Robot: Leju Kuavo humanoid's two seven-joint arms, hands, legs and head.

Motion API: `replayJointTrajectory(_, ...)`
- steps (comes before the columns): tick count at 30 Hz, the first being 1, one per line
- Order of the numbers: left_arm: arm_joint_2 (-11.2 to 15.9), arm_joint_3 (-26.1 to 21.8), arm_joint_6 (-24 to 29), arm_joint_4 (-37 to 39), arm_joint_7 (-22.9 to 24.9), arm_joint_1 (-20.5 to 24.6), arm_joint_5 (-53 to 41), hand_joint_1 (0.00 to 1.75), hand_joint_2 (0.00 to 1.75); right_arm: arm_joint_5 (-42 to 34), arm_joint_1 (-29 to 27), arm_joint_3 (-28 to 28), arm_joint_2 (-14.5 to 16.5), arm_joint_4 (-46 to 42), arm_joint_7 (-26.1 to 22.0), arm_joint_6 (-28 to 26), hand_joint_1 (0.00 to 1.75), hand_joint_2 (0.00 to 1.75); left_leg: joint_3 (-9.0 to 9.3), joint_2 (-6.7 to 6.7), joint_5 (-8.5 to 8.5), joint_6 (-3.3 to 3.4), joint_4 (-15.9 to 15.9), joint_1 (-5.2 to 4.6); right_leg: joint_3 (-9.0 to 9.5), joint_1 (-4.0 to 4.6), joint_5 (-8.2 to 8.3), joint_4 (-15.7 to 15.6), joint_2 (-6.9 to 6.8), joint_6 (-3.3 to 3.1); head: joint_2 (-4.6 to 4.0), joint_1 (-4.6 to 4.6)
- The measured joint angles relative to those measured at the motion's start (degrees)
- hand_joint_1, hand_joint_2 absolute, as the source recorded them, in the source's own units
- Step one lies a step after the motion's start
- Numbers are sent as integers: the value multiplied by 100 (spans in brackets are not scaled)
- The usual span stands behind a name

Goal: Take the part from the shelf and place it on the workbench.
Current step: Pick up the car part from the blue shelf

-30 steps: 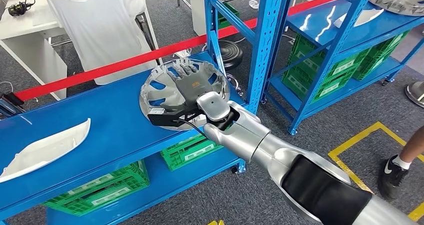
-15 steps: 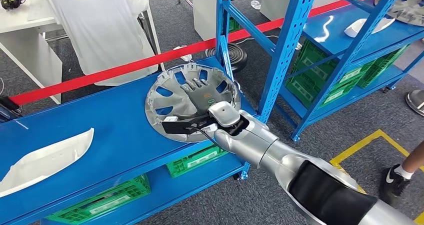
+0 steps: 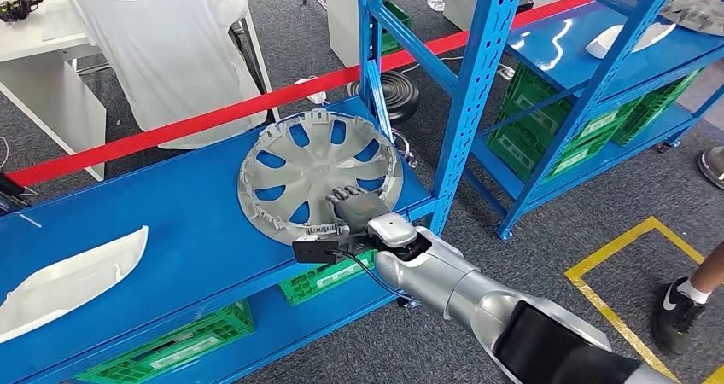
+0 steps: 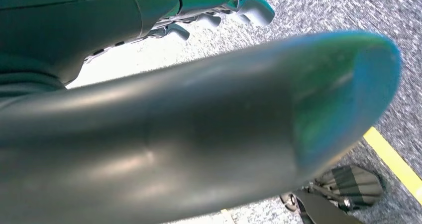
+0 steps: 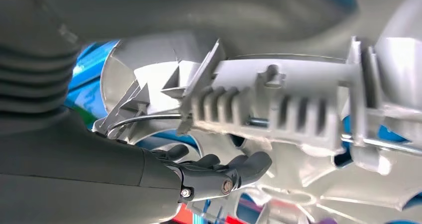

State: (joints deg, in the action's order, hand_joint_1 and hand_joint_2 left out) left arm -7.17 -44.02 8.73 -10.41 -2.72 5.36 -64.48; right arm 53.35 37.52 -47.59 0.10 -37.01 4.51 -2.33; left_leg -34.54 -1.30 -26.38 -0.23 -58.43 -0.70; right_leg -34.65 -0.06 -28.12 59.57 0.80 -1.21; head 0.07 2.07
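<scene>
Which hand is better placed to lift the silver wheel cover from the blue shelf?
The right hand, probably. It lies on the wheel cover at its near rim, on the blue shelf. The left hand hangs over grey carpet, apart from the shelf.

Silver wheel cover (image 3: 318, 177) — flat, on blue shelf (image 3: 183, 239)

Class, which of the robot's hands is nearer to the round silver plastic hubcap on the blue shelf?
Right. The right hand rests on the round silver plastic hubcap at its near rim; the left hand hangs over grey carpet, away from it.
</scene>
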Motion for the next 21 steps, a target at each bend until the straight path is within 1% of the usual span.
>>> replayJointTrajectory(11,4,-14,1,-4,3,1,-2,0,0,-64,-23,42,64,117,47,-2,0,175,16,0,-4,-5,-7,6,40,-7,3,-24,-1,8,0,1)
replayJointTrajectory(15,5,-15,-5,-4,-14,2,-16,0,0,-95,-37,54,73,175,52,-2,175,175,23,-1,-5,-3,-9,6,53,-8,8,-37,0,15,0,1)
replayJointTrajectory(21,4,-15,-26,-5,-19,11,-66,0,0,-213,-131,165,80,202,78,-38,175,175,73,4,-25,14,-6,8,112,-4,-2,-58,0,25,0,1)
